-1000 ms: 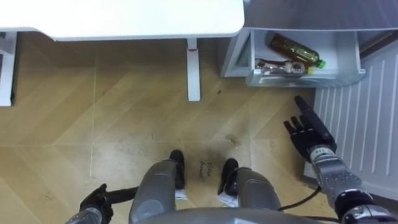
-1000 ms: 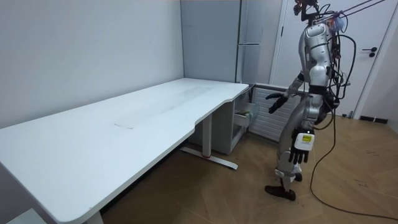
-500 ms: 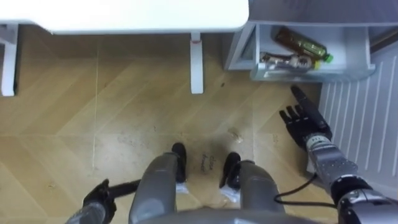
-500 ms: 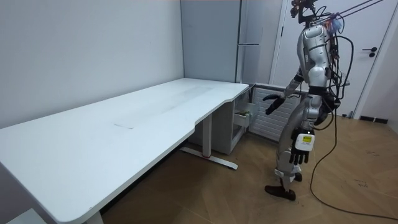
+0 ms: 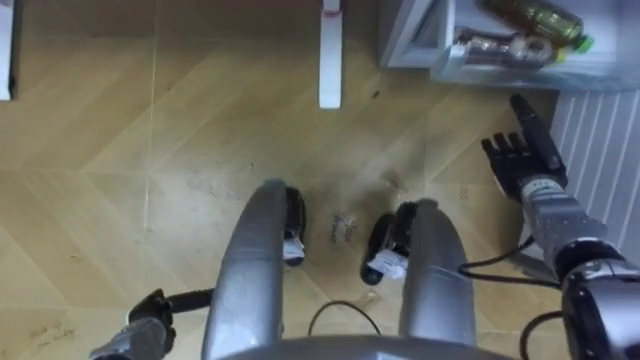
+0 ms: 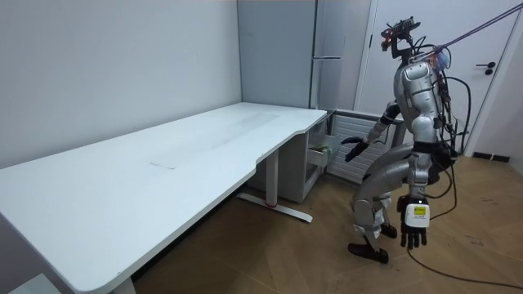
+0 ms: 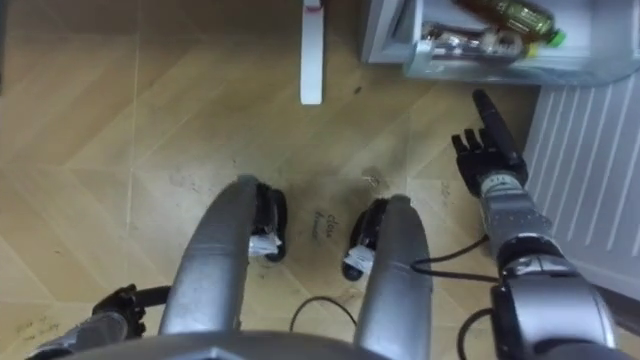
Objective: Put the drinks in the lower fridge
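Already in the open lower fridge drawer [image 5: 440, 45], an amber drink bottle [image 5: 527, 14] lies beside a clear bottle [image 5: 492, 46]. Knees bent on the wood floor, the robot reaches its empty right hand [image 5: 525, 155] toward the drawer, one finger straight, the others loosely bent, touching nothing. Its left hand [image 6: 414, 234] hangs at its side, fingers relaxed.

Lower fridge drawer [image 5: 437, 62] pictured open above wooden floor [image 5: 150, 150]: 2 drinks are laid flat inside, brown bottle [image 5: 530, 17] w/ green cap beside clear bottle [image 5: 497, 45]. White desk leg [image 5: 331, 55] is planted on floor nr it.
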Controlling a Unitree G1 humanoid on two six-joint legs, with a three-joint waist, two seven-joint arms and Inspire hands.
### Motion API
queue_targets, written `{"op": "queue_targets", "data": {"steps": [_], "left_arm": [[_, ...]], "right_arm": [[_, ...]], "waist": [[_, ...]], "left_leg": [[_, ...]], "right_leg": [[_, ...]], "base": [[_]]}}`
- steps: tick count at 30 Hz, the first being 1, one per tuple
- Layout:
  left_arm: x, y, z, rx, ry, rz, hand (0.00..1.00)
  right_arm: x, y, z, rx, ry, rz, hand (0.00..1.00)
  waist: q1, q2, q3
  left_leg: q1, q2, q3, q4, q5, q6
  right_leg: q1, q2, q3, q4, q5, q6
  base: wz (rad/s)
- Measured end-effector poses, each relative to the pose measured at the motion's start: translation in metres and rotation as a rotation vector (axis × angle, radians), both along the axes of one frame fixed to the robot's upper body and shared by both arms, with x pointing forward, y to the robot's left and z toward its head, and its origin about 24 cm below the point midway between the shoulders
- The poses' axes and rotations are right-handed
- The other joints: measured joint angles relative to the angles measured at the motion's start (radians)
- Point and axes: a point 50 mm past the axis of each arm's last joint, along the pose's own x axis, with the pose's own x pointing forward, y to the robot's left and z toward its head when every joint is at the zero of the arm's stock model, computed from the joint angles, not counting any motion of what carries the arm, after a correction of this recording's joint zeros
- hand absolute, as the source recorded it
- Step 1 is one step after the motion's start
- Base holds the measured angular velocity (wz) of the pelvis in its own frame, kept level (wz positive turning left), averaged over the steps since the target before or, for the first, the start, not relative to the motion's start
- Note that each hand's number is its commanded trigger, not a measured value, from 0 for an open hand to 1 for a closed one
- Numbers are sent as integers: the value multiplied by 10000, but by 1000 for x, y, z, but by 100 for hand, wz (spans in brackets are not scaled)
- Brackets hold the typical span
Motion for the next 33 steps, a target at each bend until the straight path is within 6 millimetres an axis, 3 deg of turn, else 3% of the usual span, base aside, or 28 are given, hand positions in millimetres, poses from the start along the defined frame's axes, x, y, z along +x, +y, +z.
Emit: {"op": "queue_targets", "data": {"steps": [4,7,15,21,25,33], "left_arm": [[10,-1,4,133,-360,-54,0],[10,-1,4,308,-369,-12,0],[7,9,8,599,-486,4,0],[8,10,9,570,-553,-98,0],[3,8,10,420,-799,-298,0],[-27,14,6,565,-380,-201,0]], "right_arm": [[17,-4,18,-115,-443,-28,0],[25,-9,28,-186,-519,-199,0],[53,-17,65,-225,-1230,-527,0],[54,-20,68,-290,-1087,-601,0],[58,-18,75,-236,-1011,-573,0],[61,-18,83,14,-684,-849,0]], "waist": [[2,-17,10],[10,-103,62],[-89,-240,111],[-65,-308,120],[-177,-311,118],[-169,-305,115]], "left_leg": [[-888,-7,71,1053,-279,163],[-1158,-35,183,1534,-450,232],[-1637,-14,320,2112,-636,328],[-1701,-9,427,2422,-775,397],[-1639,-13,546,2530,-811,464],[-1574,-32,565,2640,-816,473]], "right_leg": [[-908,-169,234,1096,-381,96],[-1255,-291,415,1656,-570,168],[-1877,-302,715,2260,-641,226],[-2023,-338,873,2588,-754,270],[-2032,-625,940,2771,-798,229],[-1982,-729,959,2953,-853,202]], "base": [[3],[0],[-4],[0],[2],[3]]}}
